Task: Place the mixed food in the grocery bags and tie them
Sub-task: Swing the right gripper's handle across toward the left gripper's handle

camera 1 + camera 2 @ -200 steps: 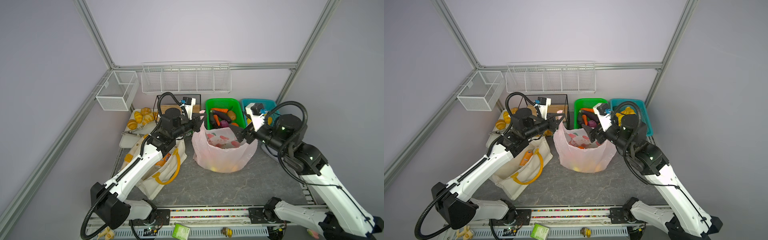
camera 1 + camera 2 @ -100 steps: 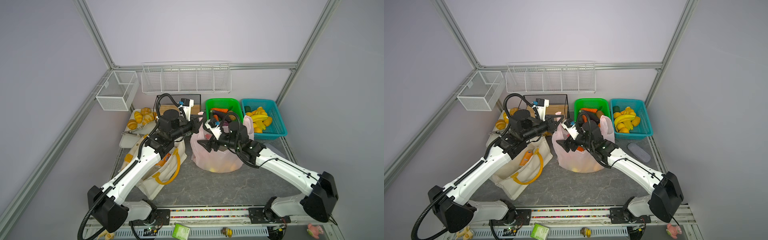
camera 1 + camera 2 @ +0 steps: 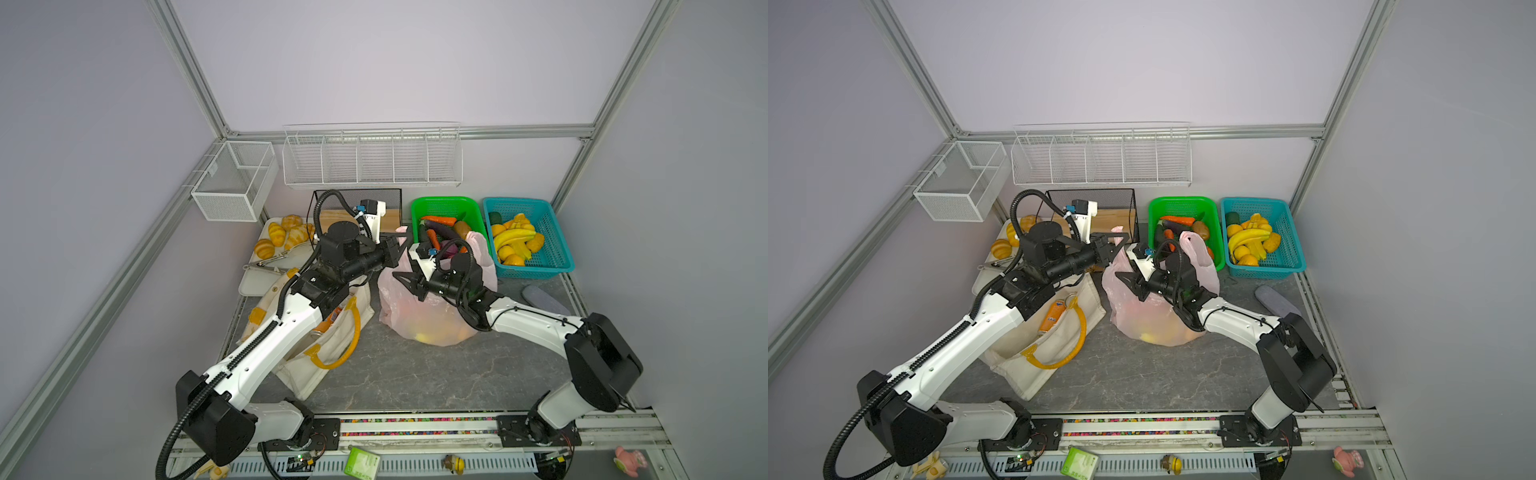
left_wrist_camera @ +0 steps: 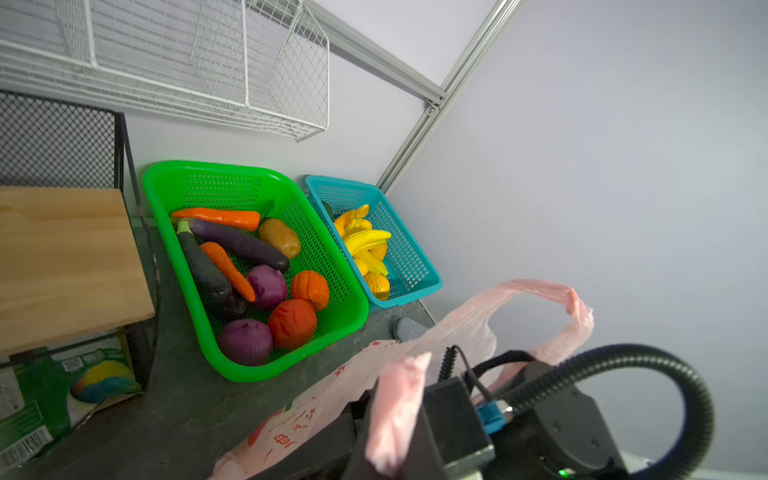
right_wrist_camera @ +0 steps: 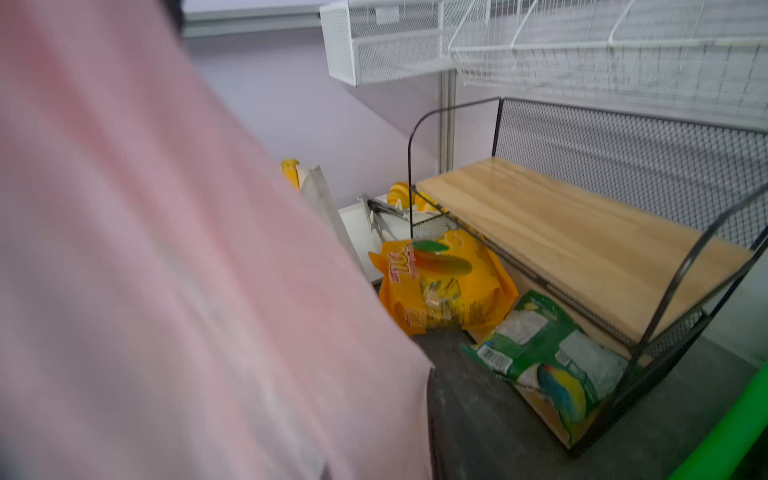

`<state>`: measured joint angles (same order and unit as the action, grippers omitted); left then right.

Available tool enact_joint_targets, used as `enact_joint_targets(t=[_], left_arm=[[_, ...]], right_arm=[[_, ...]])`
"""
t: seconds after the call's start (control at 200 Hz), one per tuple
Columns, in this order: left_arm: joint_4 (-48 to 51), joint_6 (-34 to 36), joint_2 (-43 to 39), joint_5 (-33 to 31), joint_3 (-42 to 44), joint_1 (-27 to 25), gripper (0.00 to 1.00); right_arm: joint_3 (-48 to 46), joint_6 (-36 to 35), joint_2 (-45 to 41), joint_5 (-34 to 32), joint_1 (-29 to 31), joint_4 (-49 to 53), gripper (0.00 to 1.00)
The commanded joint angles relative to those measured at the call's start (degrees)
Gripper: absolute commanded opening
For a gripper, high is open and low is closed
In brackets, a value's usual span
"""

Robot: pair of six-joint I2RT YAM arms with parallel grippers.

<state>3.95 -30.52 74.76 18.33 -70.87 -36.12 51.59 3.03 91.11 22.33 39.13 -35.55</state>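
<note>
Pinching one handle strip (image 4: 395, 415) of the pink plastic vest-handle bag (image 3: 432, 320), the left end effector (image 3: 401, 248) is clenched at the bag's eleven o'clock edge. In the left wrist view the strip drapes over the black fingertip block. The bag stands near the middle of the grey worktop (image 3: 415, 374), and its second handle loop (image 3: 482, 245) rises free at its one o'clock corner.

The right end effector (image 3: 405, 286) lies against the bag's ten o'clock flank, pointing toward nine o'clock. In both top views its fingers look parted in a shallow V. Blurred pink film fills much of the right wrist view and hides them, so whether they grip the film cannot be made out.

Yellow and orange toy fruits (image 3: 432, 334) show through the film at the bag's six o'clock bottom. At nine o'clock of the bag, partly under the left arm, the cream canvas tote (image 3: 1025, 365) lies slumped with its mouth gaping. An orange soda can (image 3: 1052, 316) sits inside it, beside a yellow handle (image 3: 1084, 328).

A green basket (image 3: 444, 200) of vegetables stands at the bag's twelve o'clock and a blue basket (image 3: 515, 200) of bananas at two o'clock. Golden croissants (image 3: 286, 237) lie at ten o'clock, beyond the tote.
</note>
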Motion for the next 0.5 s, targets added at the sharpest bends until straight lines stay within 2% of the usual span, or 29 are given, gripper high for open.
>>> enact_joint_targets(t=[0.0,0.06,0.13,0.155,0.28,0.4,0.495], left_arm=[[-4.67,-4.27,-1.73,1.27,0.05,-0.01,0.0],[-4.85,-4.63,-1.59,1.73,0.11,-0.11,0.0],[-5.4,-4.96,-1.55,1.95,0.46,-0.09,0.0],[-5.59,-5.1,-1.55,1.91,0.63,-0.1,0.0],[-6.06,-5.68,-1.55,1.41,1.09,-0.16,0.0],[-6.7,-7.05,-1.45,1.16,1.26,-0.27,0.0],[-7.11,-8.1,-1.38,0.64,1.26,-0.61,0.0]], right_arm=[[-2.82,0.67,-2.09,-0.5,-0.55,-3.36,0.35],[-2.19,-0.22,-3.9,-3.11,0.13,-0.49,0.45],[-1.99,-1.12,-5.96,-6.53,1.45,0.33,0.72],[-1.94,-1.41,-6.68,-7.73,2.12,0.16,0.79],[-1.61,-0.61,-7.53,-13.12,5.03,-1.37,0.99],[1.36,1.18,-6.32,-20.92,7.9,-4.7,0.93],[3.71,3.37,-4.19,-28.91,9.37,-6.97,0.97]])
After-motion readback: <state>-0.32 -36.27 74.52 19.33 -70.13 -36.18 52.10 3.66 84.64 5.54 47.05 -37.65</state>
